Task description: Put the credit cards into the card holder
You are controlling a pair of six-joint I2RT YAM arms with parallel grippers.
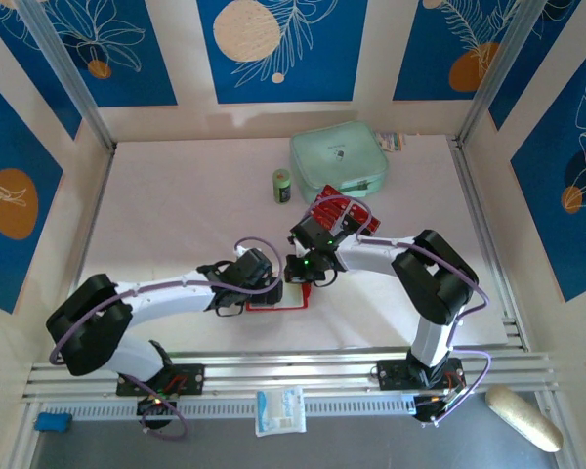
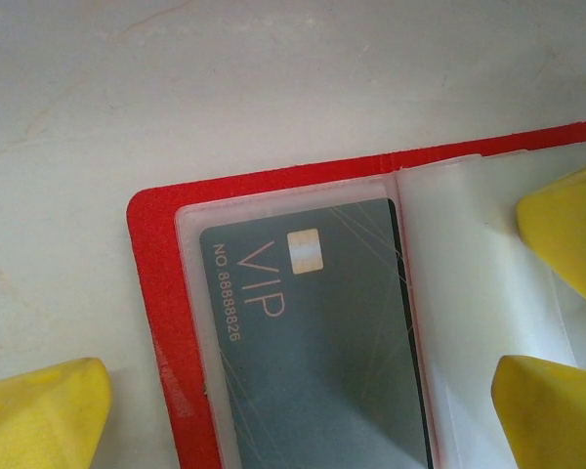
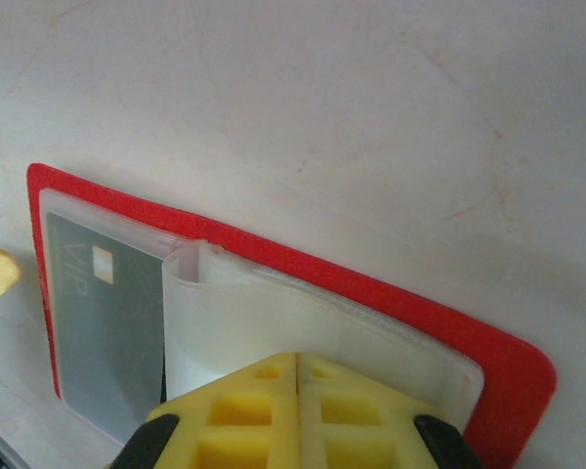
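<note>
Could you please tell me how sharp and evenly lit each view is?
Top external: soft, even light, faint arm shadows on the table. Left wrist: VIP print on the card is crisp; the fingers blur. Right wrist: the card holder is sharp, the right tool soft.

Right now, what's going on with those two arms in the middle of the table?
The card holder lies open on the table, a dark VIP card in one clear pocket. The left gripper hangs open astride that half. The right gripper is shut, its tips on the pale pockets of the other half, seemingly pinning it. Red cards wait further back.
</note>
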